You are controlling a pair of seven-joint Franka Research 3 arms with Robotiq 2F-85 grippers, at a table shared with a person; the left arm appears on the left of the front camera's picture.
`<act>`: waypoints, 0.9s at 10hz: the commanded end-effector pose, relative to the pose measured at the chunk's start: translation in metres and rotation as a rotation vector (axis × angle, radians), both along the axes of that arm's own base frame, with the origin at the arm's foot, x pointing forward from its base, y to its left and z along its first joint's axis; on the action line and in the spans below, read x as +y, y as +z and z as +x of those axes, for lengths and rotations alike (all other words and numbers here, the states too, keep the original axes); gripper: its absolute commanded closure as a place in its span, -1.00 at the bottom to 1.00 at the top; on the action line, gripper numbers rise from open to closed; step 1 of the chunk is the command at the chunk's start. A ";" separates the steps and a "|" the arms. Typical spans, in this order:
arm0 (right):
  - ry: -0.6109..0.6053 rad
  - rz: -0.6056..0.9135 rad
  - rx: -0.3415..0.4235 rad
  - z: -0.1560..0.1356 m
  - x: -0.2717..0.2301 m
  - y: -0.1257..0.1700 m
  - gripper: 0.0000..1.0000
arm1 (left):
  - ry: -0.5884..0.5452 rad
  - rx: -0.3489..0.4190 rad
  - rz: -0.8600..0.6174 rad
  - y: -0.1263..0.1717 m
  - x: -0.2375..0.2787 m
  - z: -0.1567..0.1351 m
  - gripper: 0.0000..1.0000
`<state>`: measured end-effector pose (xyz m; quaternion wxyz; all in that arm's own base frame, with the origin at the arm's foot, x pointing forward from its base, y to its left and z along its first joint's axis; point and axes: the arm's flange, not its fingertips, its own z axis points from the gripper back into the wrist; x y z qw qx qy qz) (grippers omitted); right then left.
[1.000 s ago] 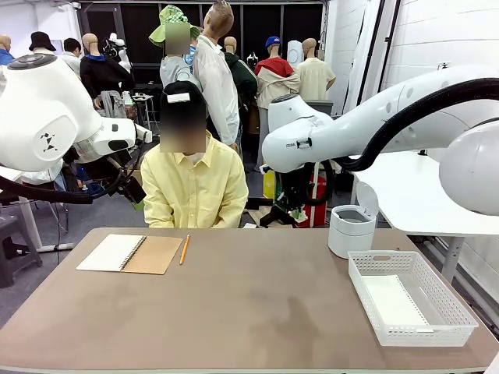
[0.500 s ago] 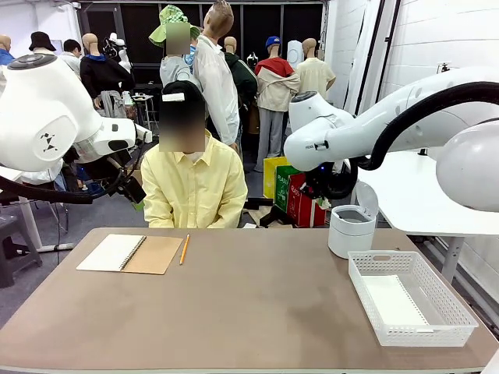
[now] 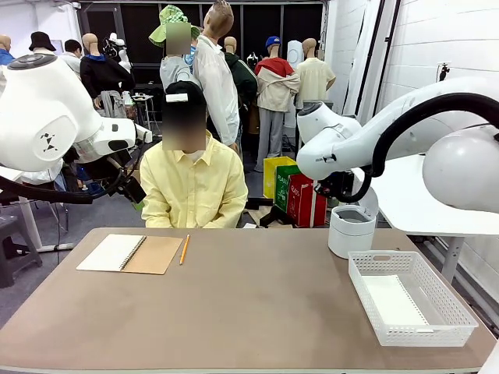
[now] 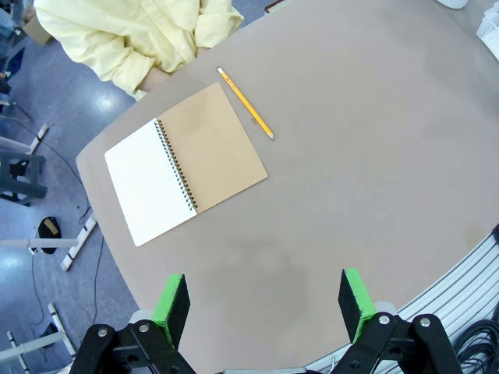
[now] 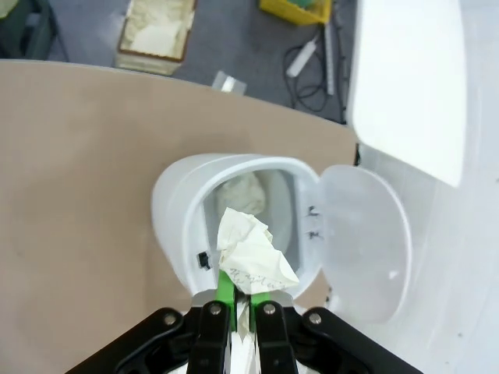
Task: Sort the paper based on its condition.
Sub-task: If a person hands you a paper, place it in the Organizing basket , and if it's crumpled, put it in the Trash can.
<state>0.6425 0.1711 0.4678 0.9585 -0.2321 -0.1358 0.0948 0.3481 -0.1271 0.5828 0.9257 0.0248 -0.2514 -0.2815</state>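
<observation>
In the right wrist view the right gripper rises from the bottom centre of the frame, its green pads pinched tight on a crumpled wad of paper. The wad hangs directly above the open mouth of a small white bin in the middle of the frame, whose round lid is flipped open to the right. Inside the bin, toward its upper part, lies another crumpled paper wad.

In the front view the bin stands at the right of the counter, below the right arm's wrist. Just in front of it, at lower right, sits a white mesh basket with a flat sheet lying in its bottom.

In the left wrist view the left gripper shows at the bottom edge, jaws spread wide with nothing between them, above bare counter. Toward the upper left lies an open spiral notebook, white page to the left and brown cover to the right. A yellow pencil lies just beside the cover. A person in a yellow shirt sits at the top left edge.
</observation>
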 end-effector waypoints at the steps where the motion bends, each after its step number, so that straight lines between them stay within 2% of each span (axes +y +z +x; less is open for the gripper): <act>1: -0.053 -0.068 -0.024 0.012 0.003 -0.006 1.00 | -0.004 -0.005 -0.003 0.000 0.001 0.000 -1.00; 7: -0.121 -0.135 0.004 0.023 -0.012 -0.022 1.00 | -0.004 -0.005 -0.003 0.000 0.001 0.000 -1.00; 8: -0.126 -0.142 0.015 0.024 -0.012 -0.022 0.83 | -0.004 -0.005 -0.003 0.000 0.001 0.000 -1.00; 9: -0.134 -0.148 0.027 0.024 -0.013 -0.025 0.48 | -0.004 -0.005 -0.003 0.000 0.001 0.000 -1.00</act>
